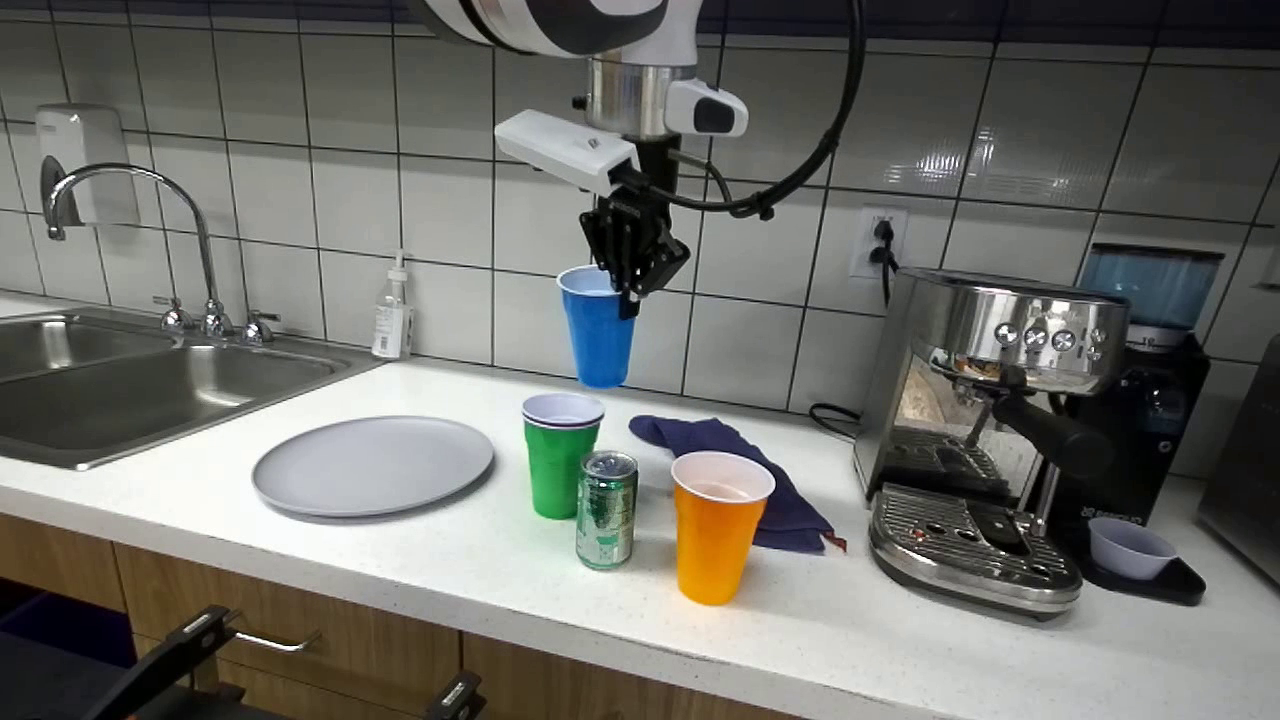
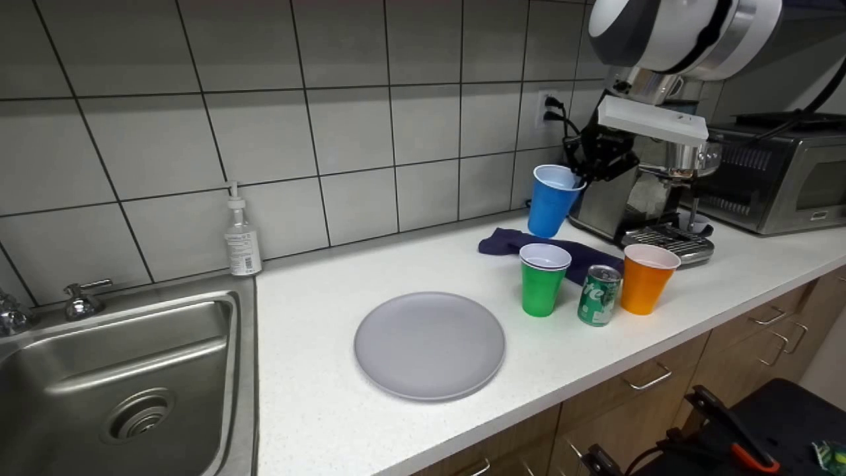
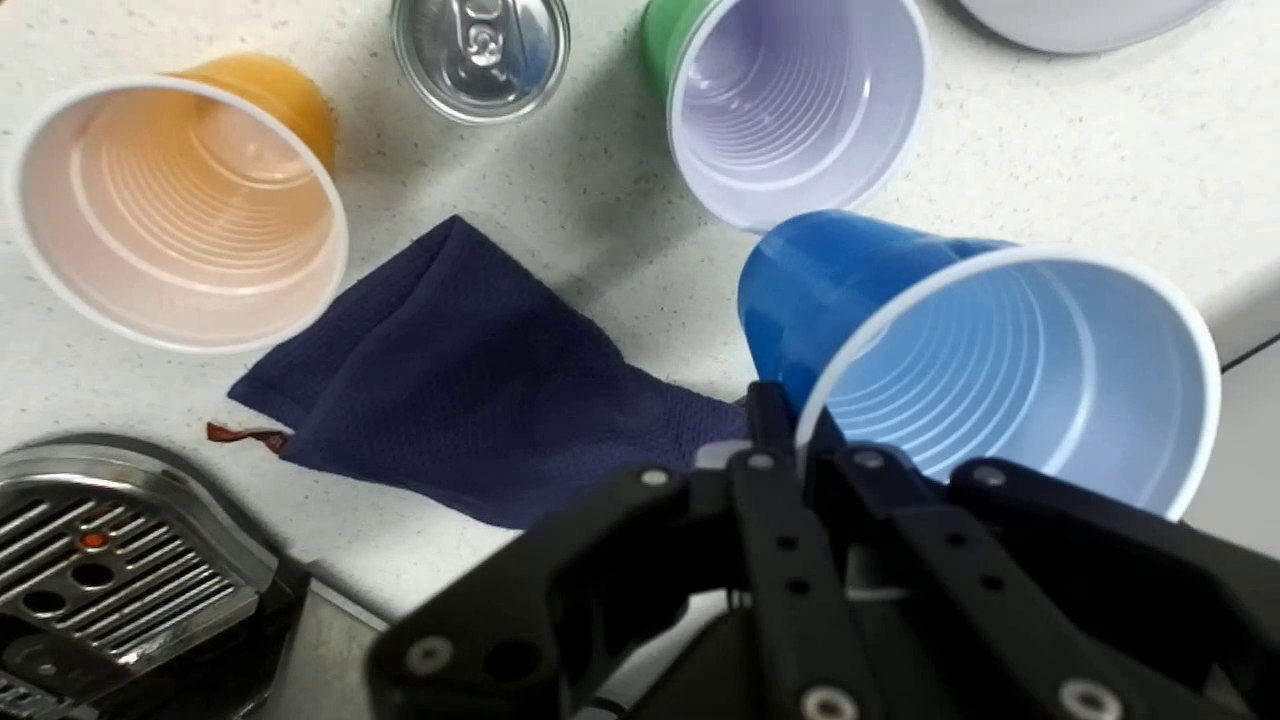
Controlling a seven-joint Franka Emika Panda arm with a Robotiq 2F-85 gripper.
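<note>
My gripper (image 3: 800,425) is shut on the rim of a blue cup (image 3: 835,290), one finger inside the wall and one outside. In both exterior views the blue cup (image 1: 598,335) (image 2: 550,206) hangs above the counter's back part, slightly tilted, mouth upward. Below it stands a green cup (image 1: 562,470) with a pale inside and a doubled rim. A green soda can (image 1: 606,520) is close beside that cup, and an orange cup (image 1: 715,540) stands upright past the can. A dark blue cloth (image 3: 470,390) lies crumpled on the counter behind them.
A flat grey plate (image 2: 429,347) lies between the green cup and the sink (image 2: 241,370). An espresso machine (image 1: 1000,330) stands beyond the orange cup, with a grinder (image 1: 1150,400) behind it. The tiled wall (image 1: 450,220) closes off the back; a soap bottle (image 2: 242,241) stands against it.
</note>
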